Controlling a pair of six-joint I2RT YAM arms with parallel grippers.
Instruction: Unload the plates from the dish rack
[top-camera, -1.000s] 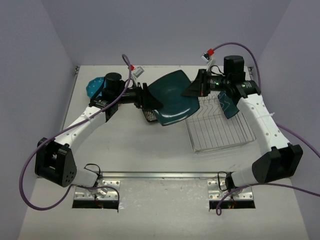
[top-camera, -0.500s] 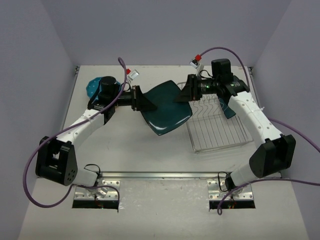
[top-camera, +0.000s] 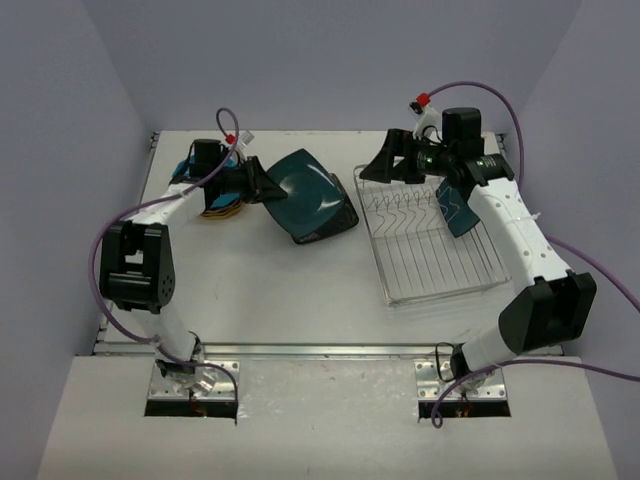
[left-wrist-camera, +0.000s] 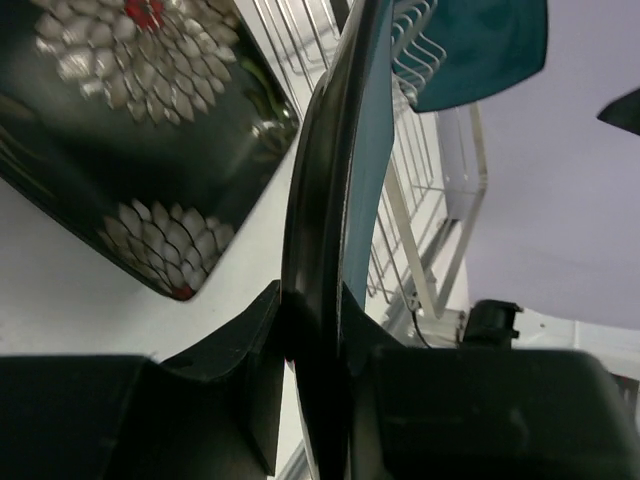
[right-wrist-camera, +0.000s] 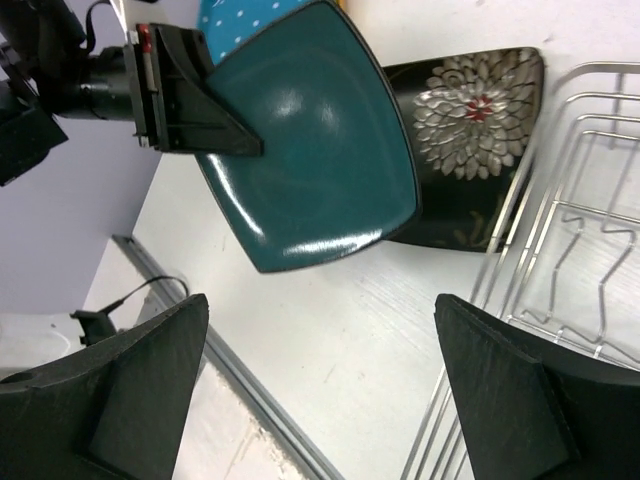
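A dark teal rounded-square plate (top-camera: 305, 190) hangs tilted left of the dish rack (top-camera: 435, 245), over the table. My left gripper (top-camera: 268, 186) is shut on its left rim. In the left wrist view the plate (left-wrist-camera: 325, 180) stands edge-on between the jaws of that gripper (left-wrist-camera: 315, 320). Partly under it, a black floral plate (right-wrist-camera: 470, 130) lies flat on the table. A second teal plate (top-camera: 455, 205) stands in the rack's far right. My right gripper (top-camera: 385, 168) is open, apart from the held plate, above the rack's far left corner.
Round dotted plates (top-camera: 215, 205) are stacked under the left arm at the far left; a blue dotted one (right-wrist-camera: 240, 15) shows in the right wrist view. The rack's wire dividers (right-wrist-camera: 585, 260) are right of the right gripper's fingers (right-wrist-camera: 530, 400). Walls close in on three sides.
The right gripper has opened, let go of the teal plate and drawn back to the right. The left gripper has shut on the plate and carried it leftward.
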